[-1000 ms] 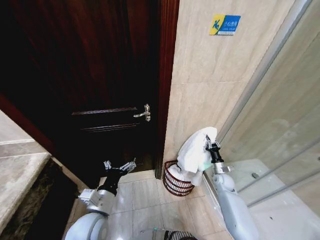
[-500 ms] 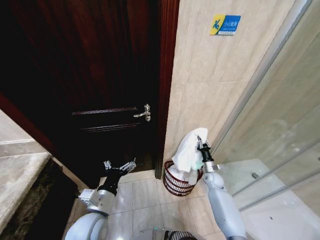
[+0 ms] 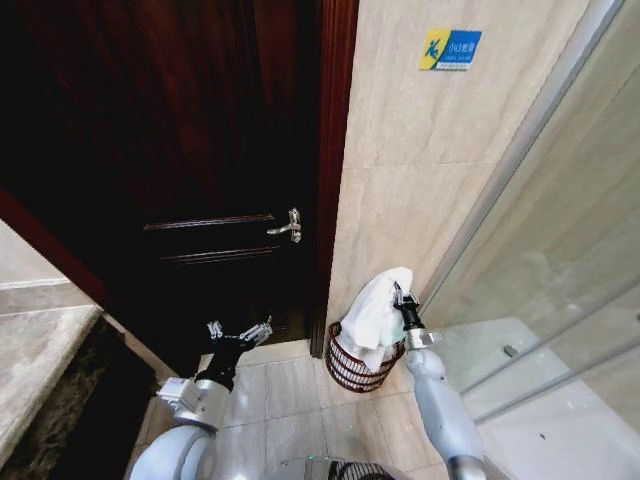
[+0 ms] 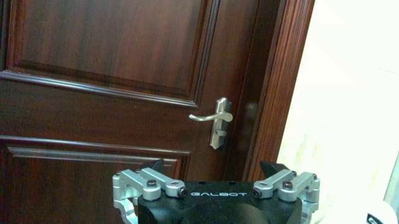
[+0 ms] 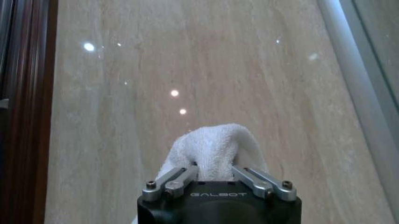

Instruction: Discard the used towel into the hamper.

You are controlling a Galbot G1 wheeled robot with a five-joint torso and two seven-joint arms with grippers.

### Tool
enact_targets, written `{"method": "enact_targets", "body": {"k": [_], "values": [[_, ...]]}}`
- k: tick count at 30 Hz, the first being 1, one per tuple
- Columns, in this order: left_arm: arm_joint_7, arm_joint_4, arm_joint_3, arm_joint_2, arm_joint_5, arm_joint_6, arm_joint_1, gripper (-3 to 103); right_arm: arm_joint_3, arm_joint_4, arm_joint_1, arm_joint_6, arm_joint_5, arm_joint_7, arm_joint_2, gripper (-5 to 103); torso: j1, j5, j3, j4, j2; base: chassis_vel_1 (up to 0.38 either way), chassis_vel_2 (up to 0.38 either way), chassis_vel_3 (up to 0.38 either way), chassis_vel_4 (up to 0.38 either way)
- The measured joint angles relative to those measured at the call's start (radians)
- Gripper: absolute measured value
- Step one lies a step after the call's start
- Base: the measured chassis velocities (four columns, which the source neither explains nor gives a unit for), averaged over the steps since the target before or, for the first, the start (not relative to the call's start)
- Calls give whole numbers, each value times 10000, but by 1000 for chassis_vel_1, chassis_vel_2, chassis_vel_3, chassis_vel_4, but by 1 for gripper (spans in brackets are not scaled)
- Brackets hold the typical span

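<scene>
Above the round dark reddish-brown wire hamper (image 3: 355,362), the right gripper (image 3: 400,300) is pinching the white crumpled towel (image 3: 374,310), release not yet done, while the left gripper (image 3: 240,334) is waiting, fingers spread.

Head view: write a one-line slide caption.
Right gripper holds a white towel over the wire hamper; left gripper open near the door.

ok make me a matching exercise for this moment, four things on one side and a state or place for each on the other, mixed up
Things:
1. towel
2. hamper
3. left claw
4. door handle

States or places:
A. open, holding nothing, in front of the dark door
B. silver, on the door beside its frame
C. white, pinched in the right claw
D. on the floor against the tiled wall, under the towel

Pairs: 1-C, 2-D, 3-A, 4-B
</scene>
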Motion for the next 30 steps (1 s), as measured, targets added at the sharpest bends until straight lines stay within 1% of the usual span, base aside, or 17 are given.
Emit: {"method": "enact_targets", "body": {"k": [6, 17, 25, 27, 30], "values": [[0, 0, 0, 0, 0, 0, 0, 100, 12, -210, -70, 5, 27, -57, -70, 8, 0, 0, 0, 1, 0, 0, 0, 0, 0], [0, -1, 0, 0, 0, 0, 0, 100, 92, -1460, 274, 234, -21, -307, -181, 8, 0, 1, 0, 0, 0, 0, 0, 0, 0], [0, 0, 0, 0, 0, 0, 0, 100, 99, -2612, 856, 483, -108, -553, -224, 8, 0, 0, 0, 0, 0, 0, 0, 0, 0], [0, 0, 0, 0, 0, 0, 0, 100, 112, -3252, 1237, 604, -236, -640, -199, 8, 0, 0, 0, 0, 0, 0, 0, 0, 0], [0, 0, 0, 0, 0, 0, 0, 100, 128, -3682, 1540, 623, -366, -665, -138, 8, 0, 1, 0, 1, 0, 0, 0, 0, 0]]}}
